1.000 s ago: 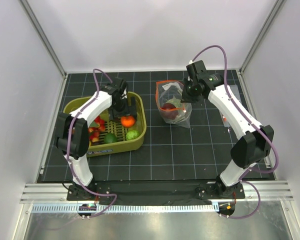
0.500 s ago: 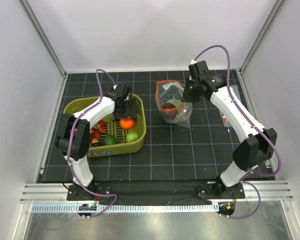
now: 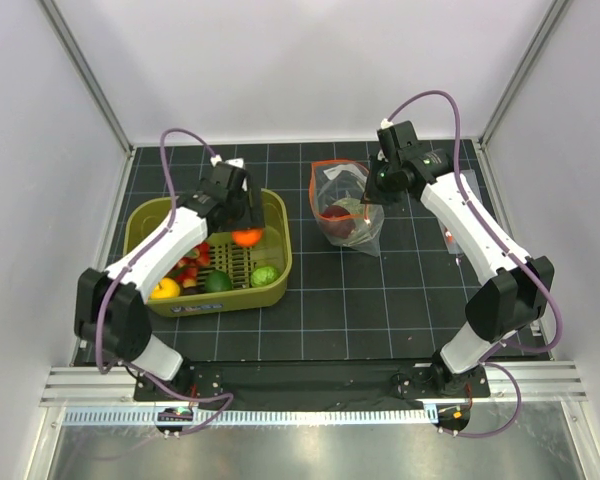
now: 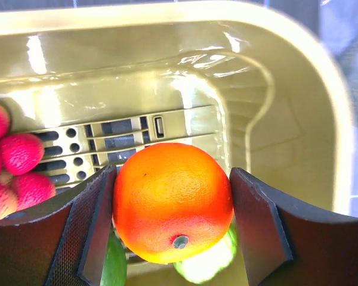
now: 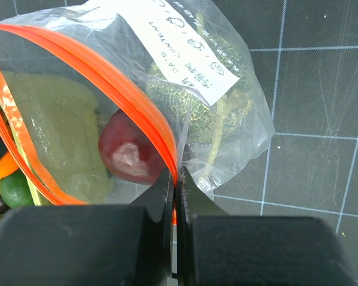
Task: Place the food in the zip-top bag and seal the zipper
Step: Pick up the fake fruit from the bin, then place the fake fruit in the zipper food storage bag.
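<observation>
left pincer (image 4: 173, 173) clamped on dimpled glossy orange (image 4: 173, 208), above slotted olive plastic basket (image 4: 298, 125); right pincer (image 5: 176, 190) pinched shut on orange-red zipper (image 5: 101, 71) of crinkly clear zip-top bag (image 5: 241, 140), on gridded black tabletop (image 5: 322, 95), smooth dark-red fruit (image 5: 131, 156) and mottled pale-green globe (image 5: 206, 113) inside

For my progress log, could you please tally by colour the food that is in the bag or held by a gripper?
Dark red fruit in the zip-top bag: 1
Pale-green mottled fruit in the bag: 1
Orange in the left gripper: 1
Total: 3
</observation>
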### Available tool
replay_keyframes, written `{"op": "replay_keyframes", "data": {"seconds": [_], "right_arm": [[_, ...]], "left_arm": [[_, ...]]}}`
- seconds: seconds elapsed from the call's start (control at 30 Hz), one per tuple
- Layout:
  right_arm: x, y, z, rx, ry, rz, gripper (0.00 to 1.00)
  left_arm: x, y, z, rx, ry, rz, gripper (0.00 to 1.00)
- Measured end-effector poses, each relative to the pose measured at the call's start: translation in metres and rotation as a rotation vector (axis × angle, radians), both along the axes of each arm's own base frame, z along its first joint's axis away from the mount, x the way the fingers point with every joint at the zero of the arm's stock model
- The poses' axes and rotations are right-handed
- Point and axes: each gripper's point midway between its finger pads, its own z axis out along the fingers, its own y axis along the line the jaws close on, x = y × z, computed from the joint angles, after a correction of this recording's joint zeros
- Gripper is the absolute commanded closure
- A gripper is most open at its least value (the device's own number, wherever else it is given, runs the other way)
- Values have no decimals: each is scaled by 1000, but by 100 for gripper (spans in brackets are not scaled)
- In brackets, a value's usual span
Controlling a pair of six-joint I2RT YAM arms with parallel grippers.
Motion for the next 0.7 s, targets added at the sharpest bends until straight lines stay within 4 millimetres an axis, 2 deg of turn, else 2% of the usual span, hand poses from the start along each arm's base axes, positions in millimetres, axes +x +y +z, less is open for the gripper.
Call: {"op": "replay_keyframes", "data": {"seconds": [0.2,0.37,0.53,0.7], "right_arm": [[1,2,1,10,-4,4,99],[0,4,2,24,-1,14,99],[-1,6,2,37,5,20,99],[-1,10,2,56,14,24,99]], "left_arm": [[-2,-1,53,-54,-101,-2,31],[16,-24,110,-160,-206,-52,31],[35,-71,157,-290,-288,-150,32],[51,-133,179,-392,-327,-289,32]]}}
